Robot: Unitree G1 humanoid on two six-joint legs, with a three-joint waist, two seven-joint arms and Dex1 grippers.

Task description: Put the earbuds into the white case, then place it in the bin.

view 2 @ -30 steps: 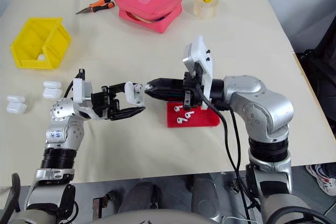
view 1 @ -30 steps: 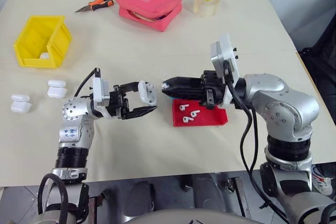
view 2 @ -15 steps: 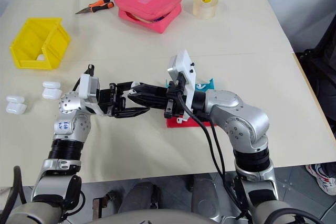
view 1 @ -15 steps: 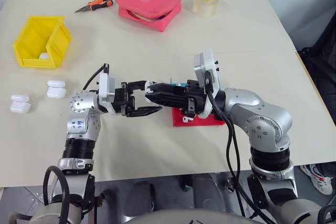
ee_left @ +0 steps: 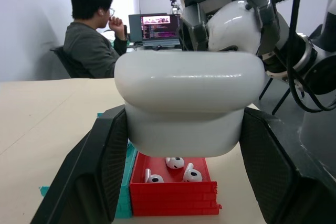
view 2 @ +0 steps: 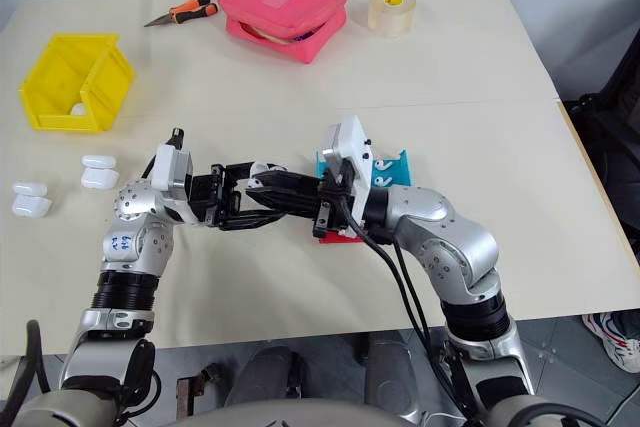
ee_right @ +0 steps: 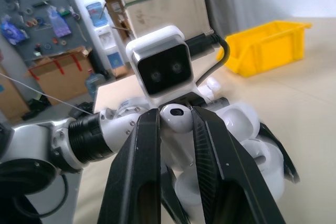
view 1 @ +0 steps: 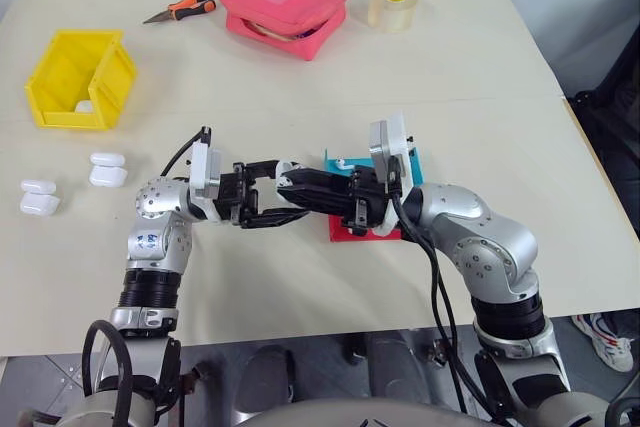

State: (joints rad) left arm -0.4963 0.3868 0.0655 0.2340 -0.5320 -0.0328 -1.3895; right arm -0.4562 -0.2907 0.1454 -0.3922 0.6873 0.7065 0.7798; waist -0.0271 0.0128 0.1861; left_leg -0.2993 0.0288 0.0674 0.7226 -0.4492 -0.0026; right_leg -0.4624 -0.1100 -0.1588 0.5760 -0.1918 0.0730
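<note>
The left tool point(view 1: 268, 195) is clamped on a white case point(ee_left: 189, 100), held above the worktop point(view 1: 480, 67) near its middle, the black fingers point(ee_left: 100, 166) pressing its two sides. The right tool point(view 1: 290, 185) meets it from the other side, pinching one earbud point(ee_right: 176, 116) between its fingertips, right at the case. Whether the earbud touches the case I cannot tell.

Below the right tool sits a red tray point(ee_left: 173, 195) with three more earbuds point(ee_left: 178, 169) in it; a teal tray point(view 1: 340, 161) lies against it.

The bin point(view 1: 80, 77) stands well apart at the far left of the worktop — something small and white lies inside. Nearer, on the left edge, two spare cases point(view 1: 108, 169) rest. At the far edge lie pliers point(view 1: 180, 8), a pink pouch point(view 1: 285, 7) and a tape roll point(view 1: 392, 5).

The left wrist view shows a seated person point(ee_left: 92, 35) by a laptop point(ee_left: 157, 27).
</note>
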